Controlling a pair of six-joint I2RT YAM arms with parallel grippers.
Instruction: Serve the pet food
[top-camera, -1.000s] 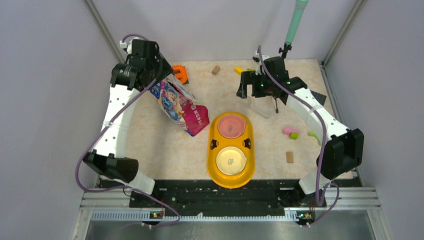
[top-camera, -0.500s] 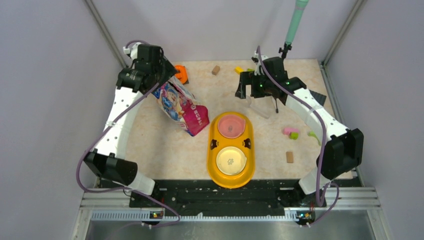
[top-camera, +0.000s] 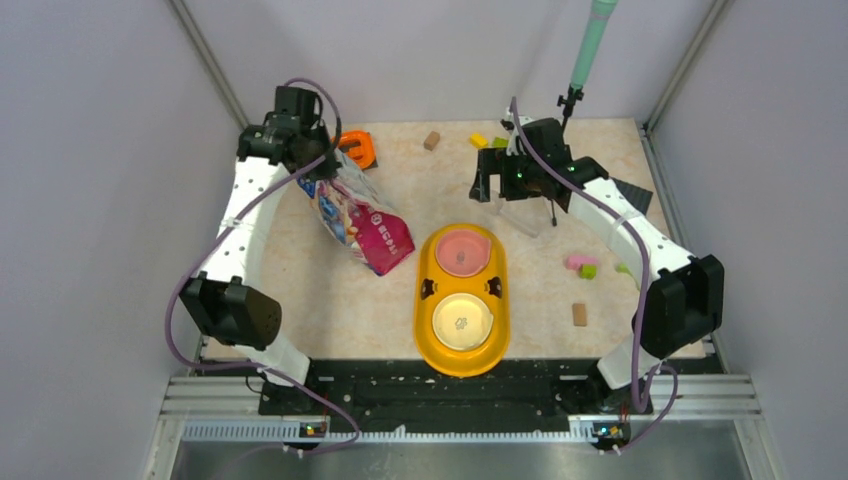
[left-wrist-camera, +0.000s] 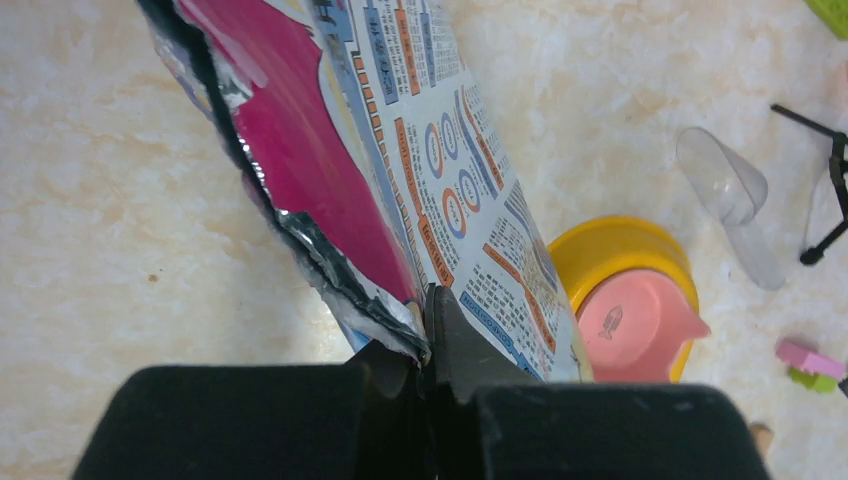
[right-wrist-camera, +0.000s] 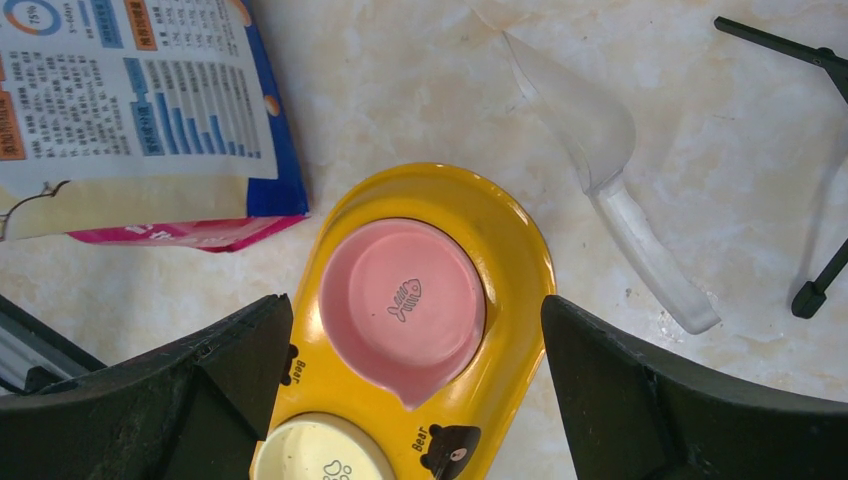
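Pinching the torn top edge of the cat food bag (top-camera: 360, 215) near the far-left corner of the desk (top-camera: 320, 290), the left fingers (left-wrist-camera: 455, 340), spread a moment ago, now have the hidden kibble ready for lifting, while the right fingers (right-wrist-camera: 200, 400) hang spread near the empty pink bowl (right-wrist-camera: 400, 300).

The tilted cat food bag (top-camera: 360, 215) blocks the left rear of the table (top-camera: 320, 300), its lower corner just beside the yellow feeder (top-camera: 502, 310). Bare table lies left-front of the bag. Right of the feeder, a clear scoop (right-wrist-camera: 620, 200), a black stand (right-wrist-camera: 806, 297) and scattered toys (top-camera: 580, 264) narrow the passage.
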